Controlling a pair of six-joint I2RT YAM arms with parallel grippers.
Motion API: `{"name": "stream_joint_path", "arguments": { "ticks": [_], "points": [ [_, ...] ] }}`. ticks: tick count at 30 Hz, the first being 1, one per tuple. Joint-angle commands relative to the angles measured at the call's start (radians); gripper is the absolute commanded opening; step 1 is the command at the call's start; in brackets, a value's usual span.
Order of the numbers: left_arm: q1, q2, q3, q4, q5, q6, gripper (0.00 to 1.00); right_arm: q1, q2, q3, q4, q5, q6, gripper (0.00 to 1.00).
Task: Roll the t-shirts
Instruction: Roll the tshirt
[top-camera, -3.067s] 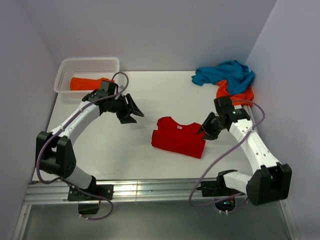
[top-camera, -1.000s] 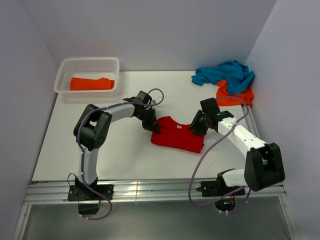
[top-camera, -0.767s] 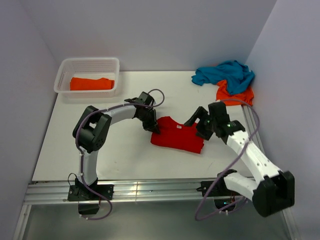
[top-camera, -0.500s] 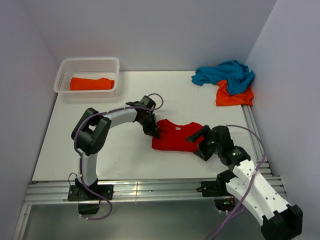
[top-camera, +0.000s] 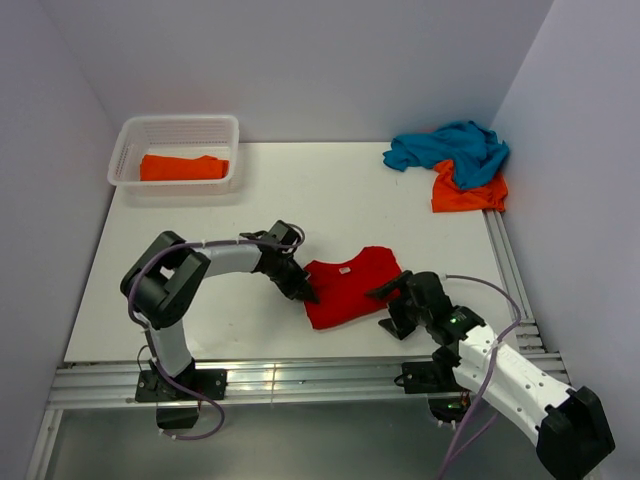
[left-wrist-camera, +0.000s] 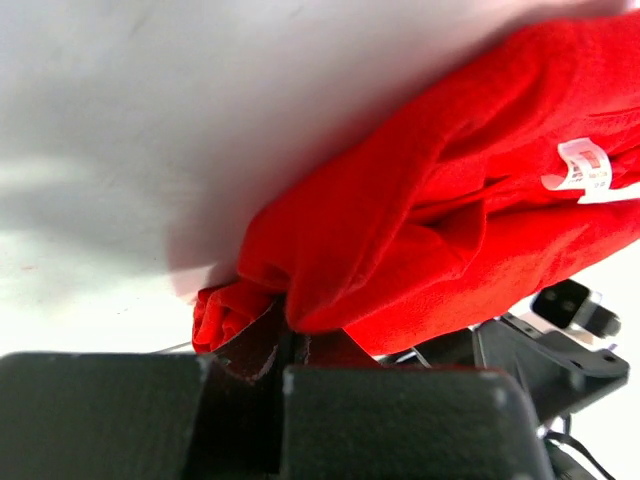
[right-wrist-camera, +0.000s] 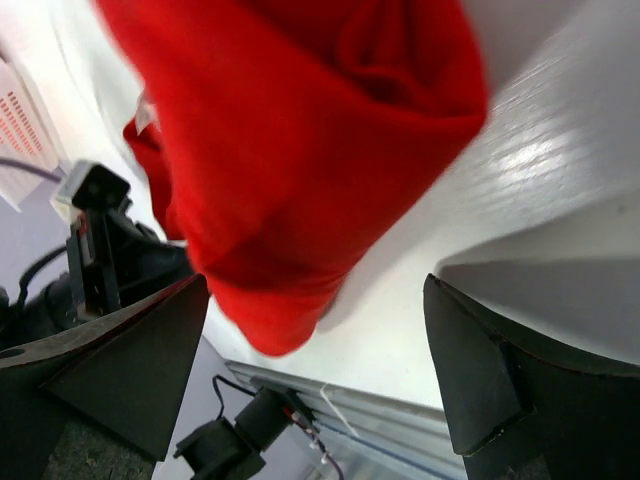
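A: Top external, item one: red shirt (top-camera: 348, 288), mostly flat, near front edge of table (top-camera: 350, 190), between both grippers. Grips?

B: Left gripper (top-camera: 300, 290): clenched on red shirt's left edge, fabric pinched tight. Right gripper (top-camera: 392, 305): spread wide at red shirt's right end, grasping nothing.

A: Remaining stock?

B: Folded orange shirt (top-camera: 180, 167): inside basket (top-camera: 180, 120), far left corner. Teal shirt (top-camera: 450, 145): crumpled, far right corner, overlapping loose orange shirt (top-camera: 468, 192).

The near t-shirt (top-camera: 350, 288) lies between your left gripper (top-camera: 304, 294) and right gripper (top-camera: 387, 310). Far behind the left fingers sits the basket (top-camera: 128, 143), a second t-shirt (top-camera: 182, 167) inside. Far behind the right fingers, the back t-shirt (top-camera: 452, 145) maybe overlaps the front t-shirt (top-camera: 466, 193).
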Motion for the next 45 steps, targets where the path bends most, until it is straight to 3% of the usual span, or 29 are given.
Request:
{"name": "stream_joint_path", "arguments": {
  "ticks": [1,9,17,20,21,24,28,31,34,42,45],
  "points": [
    [-0.034,-0.015,-0.069,-0.02,-0.047,-0.134,0.0,0.007,0.015,-0.036,0.118,0.05,0.018,0.95],
    [-0.083,-0.001,-0.1,0.057,0.037,-0.217,0.0,0.009,0.138,-0.063,0.308,0.052,-0.037,0.93],
    [-0.098,0.004,-0.12,0.116,0.074,-0.271,0.0,0.024,0.267,0.013,0.273,0.066,-0.083,0.68],
    [-0.098,0.001,-0.112,0.14,0.074,-0.277,0.0,0.026,0.282,0.058,0.208,0.07,-0.108,0.52],
    [-0.098,0.001,-0.112,0.14,0.077,-0.281,0.0,0.027,0.287,0.067,0.195,0.069,-0.109,0.52],
    [-0.1,0.007,-0.091,0.134,0.08,-0.263,0.0,0.026,0.323,0.128,0.097,0.078,-0.126,0.35],
    [-0.1,-0.025,0.019,-0.007,-0.017,-0.103,0.01,0.024,0.449,0.289,-0.126,0.089,-0.177,0.23],
    [-0.095,-0.099,0.102,-0.148,-0.16,0.028,0.16,0.024,0.587,0.432,-0.272,0.083,-0.236,0.17],
    [-0.087,-0.157,0.149,-0.26,-0.261,0.116,0.25,0.026,0.676,0.525,-0.367,0.076,-0.258,0.08],
    [-0.124,-0.291,0.224,-0.303,-0.409,0.286,0.29,0.009,0.785,0.693,-0.549,0.047,-0.235,0.0],
    [-0.162,-0.33,0.215,-0.257,-0.424,0.346,0.37,0.007,0.865,0.783,-0.64,0.049,-0.246,0.0]
  ]
}}
